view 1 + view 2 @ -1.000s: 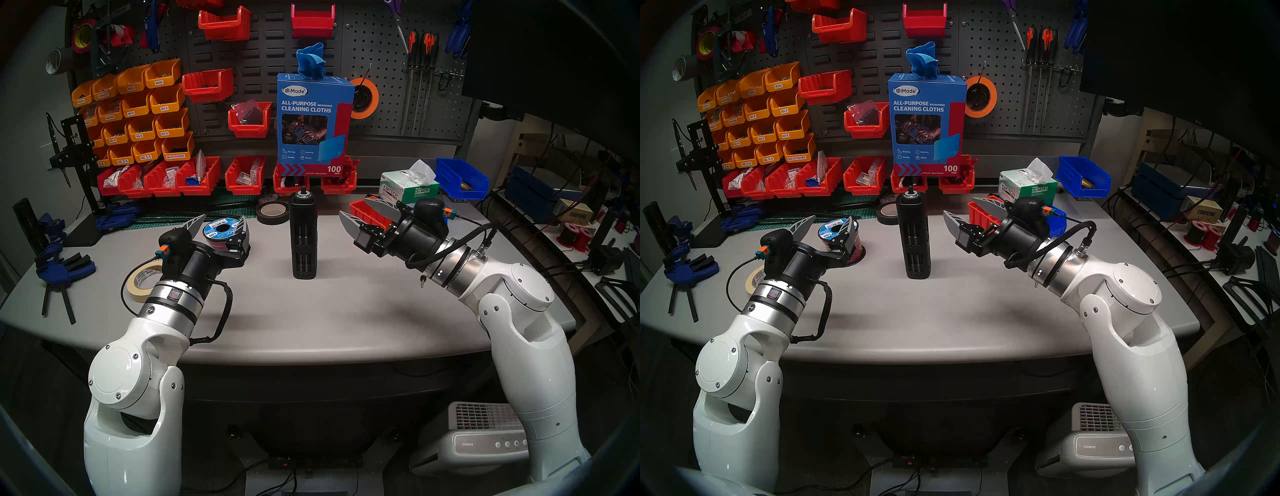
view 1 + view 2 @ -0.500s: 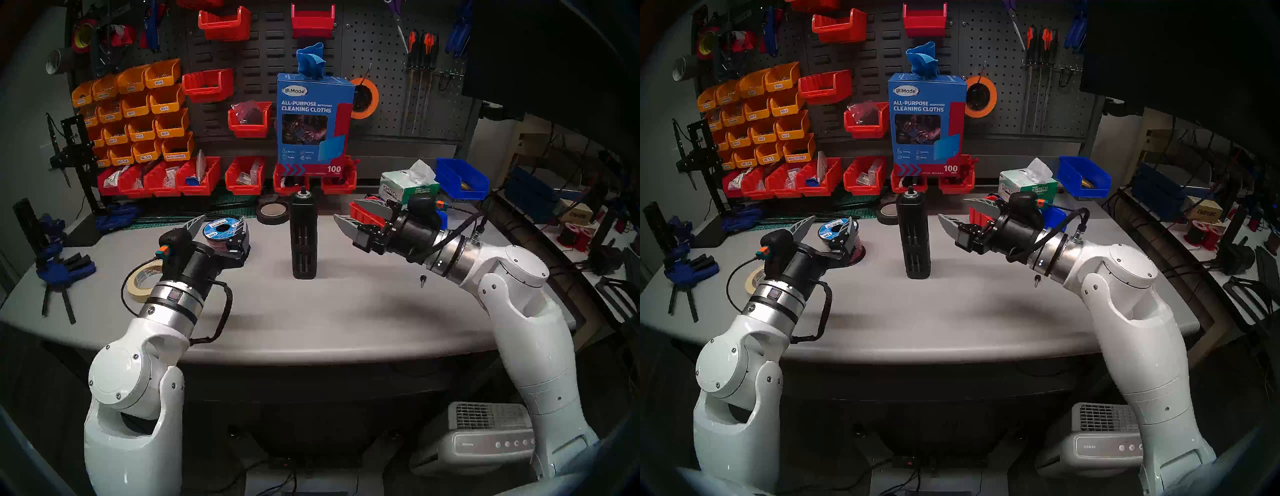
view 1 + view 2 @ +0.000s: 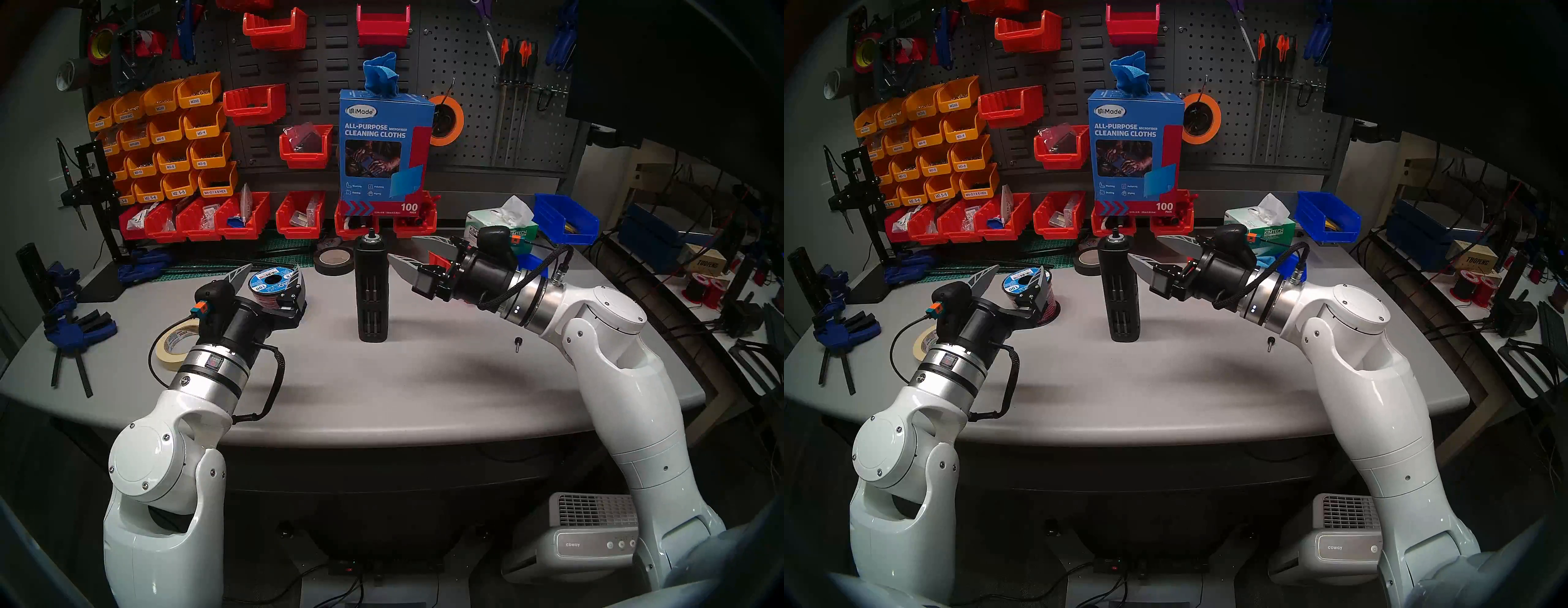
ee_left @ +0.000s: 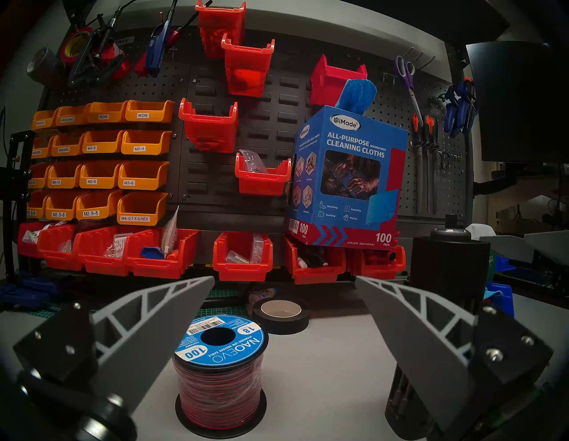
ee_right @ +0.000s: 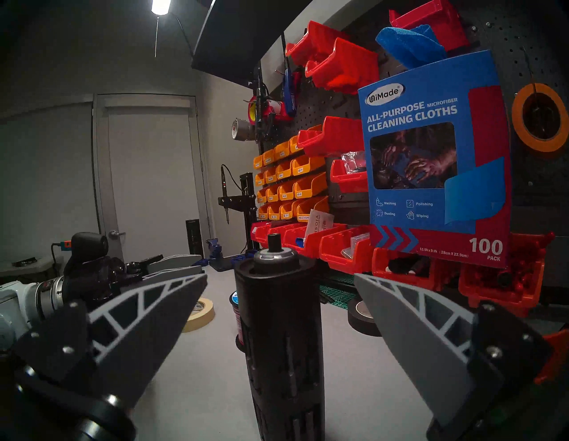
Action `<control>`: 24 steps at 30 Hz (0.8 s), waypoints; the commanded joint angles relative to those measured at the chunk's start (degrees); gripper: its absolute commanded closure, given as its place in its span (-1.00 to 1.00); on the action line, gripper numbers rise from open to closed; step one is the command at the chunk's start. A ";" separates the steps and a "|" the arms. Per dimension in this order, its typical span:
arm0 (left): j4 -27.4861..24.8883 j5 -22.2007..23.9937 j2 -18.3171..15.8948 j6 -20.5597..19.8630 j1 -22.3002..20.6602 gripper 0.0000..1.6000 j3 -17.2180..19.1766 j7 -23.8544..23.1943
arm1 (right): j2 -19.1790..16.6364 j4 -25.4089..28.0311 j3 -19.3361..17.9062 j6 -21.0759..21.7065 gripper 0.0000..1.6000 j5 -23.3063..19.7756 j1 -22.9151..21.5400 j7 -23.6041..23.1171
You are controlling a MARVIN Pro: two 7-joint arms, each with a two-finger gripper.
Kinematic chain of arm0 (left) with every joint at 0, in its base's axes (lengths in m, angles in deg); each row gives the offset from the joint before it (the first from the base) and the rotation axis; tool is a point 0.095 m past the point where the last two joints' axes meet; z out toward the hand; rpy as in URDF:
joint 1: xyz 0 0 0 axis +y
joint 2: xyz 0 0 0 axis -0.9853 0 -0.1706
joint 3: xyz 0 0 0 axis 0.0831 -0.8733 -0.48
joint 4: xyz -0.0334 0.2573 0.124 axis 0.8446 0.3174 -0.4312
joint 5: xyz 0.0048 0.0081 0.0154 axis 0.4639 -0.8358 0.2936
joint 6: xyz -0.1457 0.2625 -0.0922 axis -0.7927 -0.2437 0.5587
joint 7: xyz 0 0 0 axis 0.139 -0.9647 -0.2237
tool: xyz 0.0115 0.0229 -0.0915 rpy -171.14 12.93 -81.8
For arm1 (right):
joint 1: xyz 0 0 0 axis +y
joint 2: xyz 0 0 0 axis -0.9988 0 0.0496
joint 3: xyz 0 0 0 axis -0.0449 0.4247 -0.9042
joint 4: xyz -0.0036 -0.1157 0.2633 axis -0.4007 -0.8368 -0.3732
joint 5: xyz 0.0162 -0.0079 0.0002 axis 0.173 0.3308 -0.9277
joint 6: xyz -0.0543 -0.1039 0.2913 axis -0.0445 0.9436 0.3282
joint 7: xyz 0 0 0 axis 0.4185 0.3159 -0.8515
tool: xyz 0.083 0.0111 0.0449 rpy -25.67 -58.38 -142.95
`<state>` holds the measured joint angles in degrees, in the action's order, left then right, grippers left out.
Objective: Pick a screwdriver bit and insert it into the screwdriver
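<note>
The right gripper (image 3: 403, 251) hangs with its ribbed grey fingers (image 5: 412, 335) spread wide, empty, level with the upper part of the screwdriver (image 3: 372, 289) and just beside it, not touching. The screwdriver is a matte black cylinder standing upright mid-table (image 3: 424, 390), vertical slots showing silver bits, a silver ring and small black stub on top. A small loose bit (image 3: 517, 344) lies on the smooth grey tabletop under the right forearm. The left gripper (image 3: 271, 271), also spread and empty, frames a spool of red wire (image 4: 219, 369), well apart from the screwdriver.

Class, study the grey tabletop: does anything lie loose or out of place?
Yes. A small dark bit lies alone on the table, right of the upright screwdriver, while silver bits sit in its side slots.
</note>
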<state>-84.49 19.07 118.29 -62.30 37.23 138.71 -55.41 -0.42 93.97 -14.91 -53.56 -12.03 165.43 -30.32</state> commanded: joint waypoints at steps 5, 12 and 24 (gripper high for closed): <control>-1.85 0.06 0.17 0.50 -0.81 -1.00 -0.09 -0.16 | 0.79 -4.77 2.65 1.88 -1.00 1.08 -11.25 -4.21; -1.83 0.02 0.27 0.49 -0.83 -1.00 -0.05 -0.27 | 2.39 -5.03 2.14 3.06 -1.00 1.96 -10.73 -4.98; -1.84 -0.10 0.54 0.45 -0.86 -1.00 0.04 -0.54 | 4.89 -10.78 3.85 5.06 -1.00 4.65 -16.04 -9.12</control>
<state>-84.49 18.90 118.81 -62.37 37.20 138.86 -55.93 2.54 84.00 -11.03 -48.79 -7.81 155.47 -37.06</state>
